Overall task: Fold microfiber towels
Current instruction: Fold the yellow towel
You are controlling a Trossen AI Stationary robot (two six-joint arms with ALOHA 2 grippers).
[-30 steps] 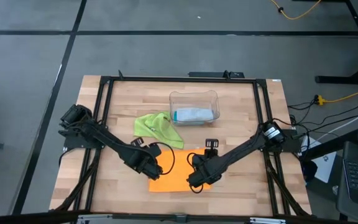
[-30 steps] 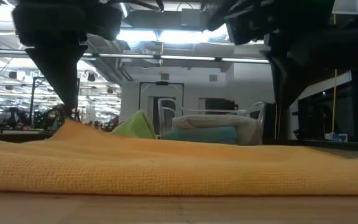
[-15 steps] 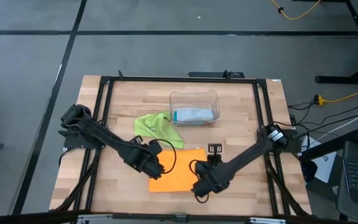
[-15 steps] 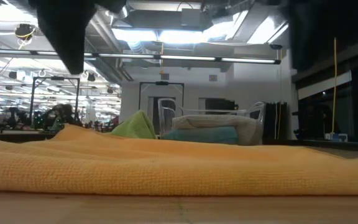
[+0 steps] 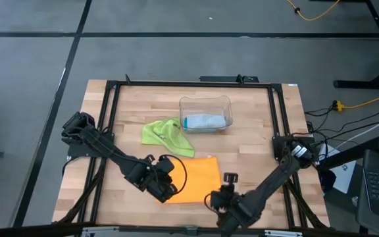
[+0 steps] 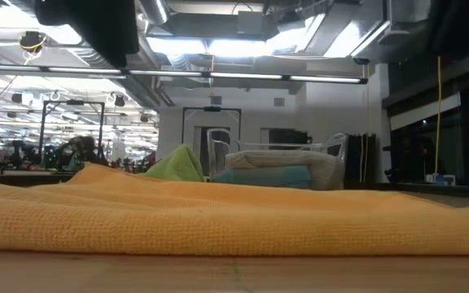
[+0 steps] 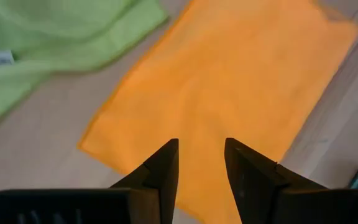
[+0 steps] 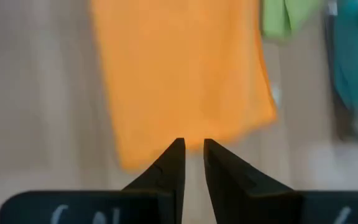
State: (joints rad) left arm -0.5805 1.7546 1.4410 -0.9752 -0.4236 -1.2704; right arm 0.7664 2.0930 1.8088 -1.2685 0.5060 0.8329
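Left gripper (image 7: 199, 163): released, empty, lower centre.
Right gripper (image 8: 193, 160): nearly clenched, empty.
Risk: orange towel (image 5: 196, 179) bunches if gripped off-corner.

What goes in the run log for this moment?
orange towel flat, folded | green towel crumpled | left tool open above orange towel | right tool empty

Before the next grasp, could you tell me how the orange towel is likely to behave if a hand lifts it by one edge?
The orange towel will probably droop: it lies folded flat with soft, rounded layers. It looks light, so a push may bunch it rather than slide it. Its nubby pile should grip well.
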